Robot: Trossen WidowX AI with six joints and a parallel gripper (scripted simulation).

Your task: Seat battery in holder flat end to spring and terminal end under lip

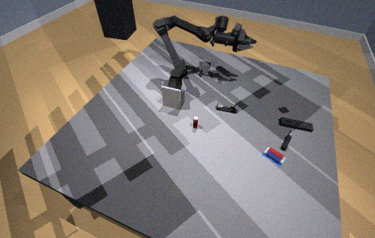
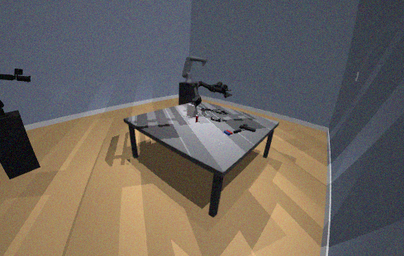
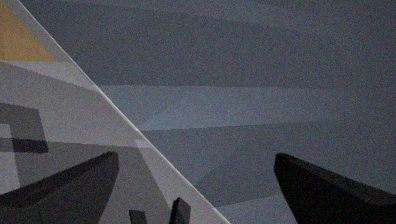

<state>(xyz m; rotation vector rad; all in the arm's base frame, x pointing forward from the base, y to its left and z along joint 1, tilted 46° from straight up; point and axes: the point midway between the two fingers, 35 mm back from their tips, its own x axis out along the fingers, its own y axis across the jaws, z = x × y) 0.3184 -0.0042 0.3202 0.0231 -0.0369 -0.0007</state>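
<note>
A small red and black cylinder with a pale top, seemingly the battery [image 1: 195, 123] [image 2: 197, 119], stands upright on the table. The holder cannot be told for certain. A small black piece with a grey bit at one end [image 1: 227, 109] [image 2: 216, 119] lies right of the battery. A red and blue block with white ends [image 1: 274, 155] [image 2: 228, 132] lies farther toward the table's right side. Spring and lip are too small to make out. My gripper [image 1: 254, 44] [image 2: 230, 94] [image 3: 198, 161] is open and empty, high above the table's back part, away from the battery.
A long black bar [image 1: 296, 124] [image 2: 248, 128] and a dark handle-like piece [image 1: 286, 142] [image 2: 237, 131] lie near the red and blue block. Two dark upright shapes, one slanted [image 3: 180, 211], show low between the fingers in the wrist view. Shadows cross the table.
</note>
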